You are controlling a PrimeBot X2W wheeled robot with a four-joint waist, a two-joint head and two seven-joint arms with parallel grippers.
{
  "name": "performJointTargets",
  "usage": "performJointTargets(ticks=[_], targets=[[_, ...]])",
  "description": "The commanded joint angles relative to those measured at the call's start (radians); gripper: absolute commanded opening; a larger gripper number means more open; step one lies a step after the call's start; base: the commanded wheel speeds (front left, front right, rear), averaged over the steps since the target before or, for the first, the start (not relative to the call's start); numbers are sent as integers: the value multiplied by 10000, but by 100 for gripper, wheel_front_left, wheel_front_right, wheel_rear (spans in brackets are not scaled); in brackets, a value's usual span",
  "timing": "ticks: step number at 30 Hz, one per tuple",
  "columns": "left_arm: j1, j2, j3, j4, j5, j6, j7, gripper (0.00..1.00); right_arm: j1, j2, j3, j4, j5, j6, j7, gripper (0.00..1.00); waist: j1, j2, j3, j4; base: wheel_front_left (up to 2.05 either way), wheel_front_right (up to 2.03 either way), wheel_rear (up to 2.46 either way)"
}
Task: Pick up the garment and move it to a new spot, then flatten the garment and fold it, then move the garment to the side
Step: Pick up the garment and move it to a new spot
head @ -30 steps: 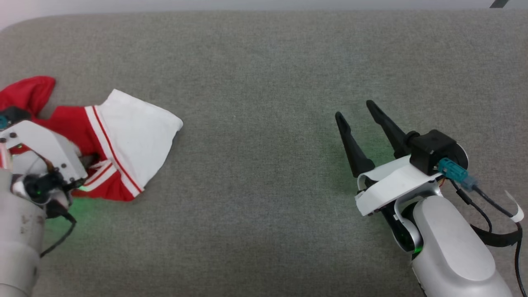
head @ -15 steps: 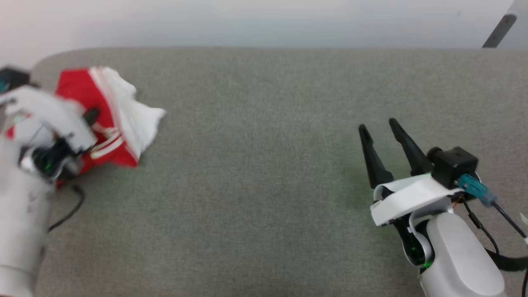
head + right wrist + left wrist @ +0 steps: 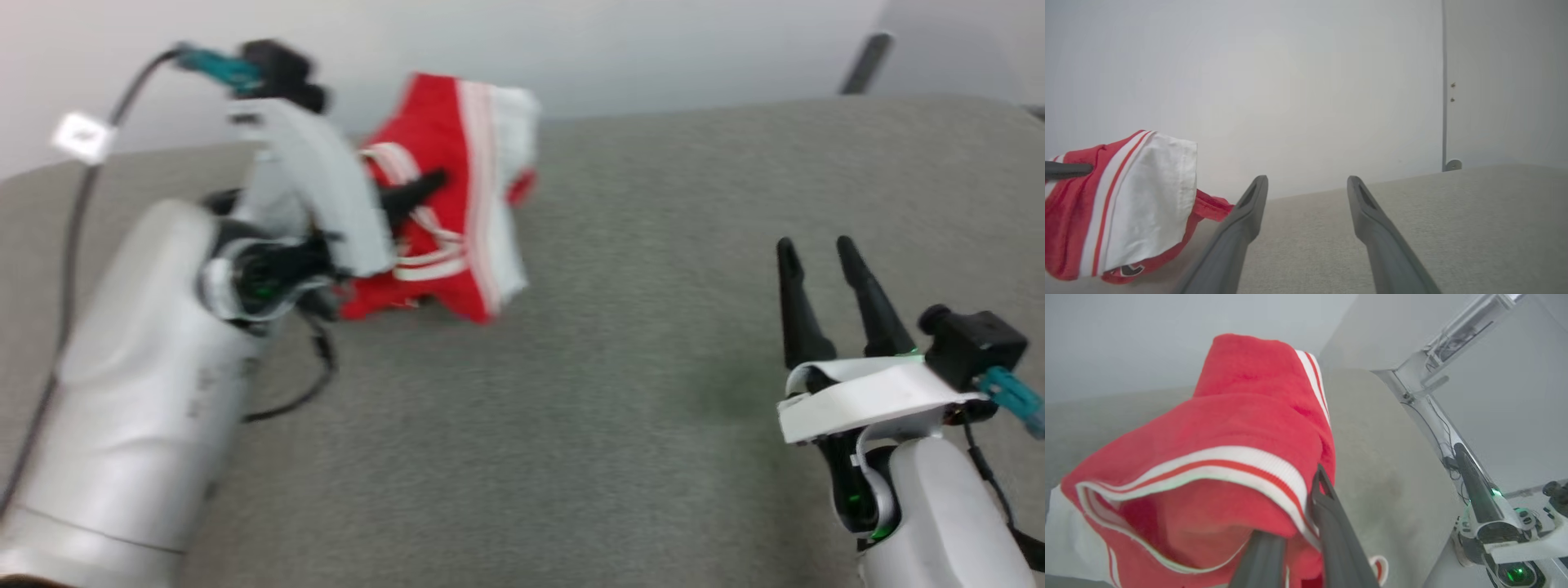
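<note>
- Left gripper is clamped on the garment, at its striped trim.
- A second ago it lay crumpled on the grey pad; I've now raised it, left of centre.
- Right gripper: fingers apart, empty.
- Pickup looks done; relocation next.

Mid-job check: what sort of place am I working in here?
Likely a bare indoor lab or test room, not a home: a wide grey fabric-covered worktop, a plain white wall behind it, and a pale metal stand strung with cables.
</note>
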Motion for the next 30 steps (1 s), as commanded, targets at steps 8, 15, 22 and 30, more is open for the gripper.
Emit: performJointTargets(ticks=[8,15,22,30], targets=[[-583,-1361,-1200,-490,152,194,996,0,-33,71,-440,-565,685,-1,-48,100,-1,0,1443,-2249,0,0,0],[-1241,-2034,-2000,657,13,-121,829,0,-281,79,-352,-674,1497,-1,-32,100,-1,0,2121,-3227,0,0,0],[-1665,-1076,-3137,2504,861,-139,87,0,-461,70,173,-735,2023,-1,-32,100,-1,0,2337,-3964,0,0,0],[-1722,-679,-5113,3321,1504,-113,-305,0,-498,73,384,-815,2336,-1,-31,100,-1,0,2700,-4150,0,0,0]])
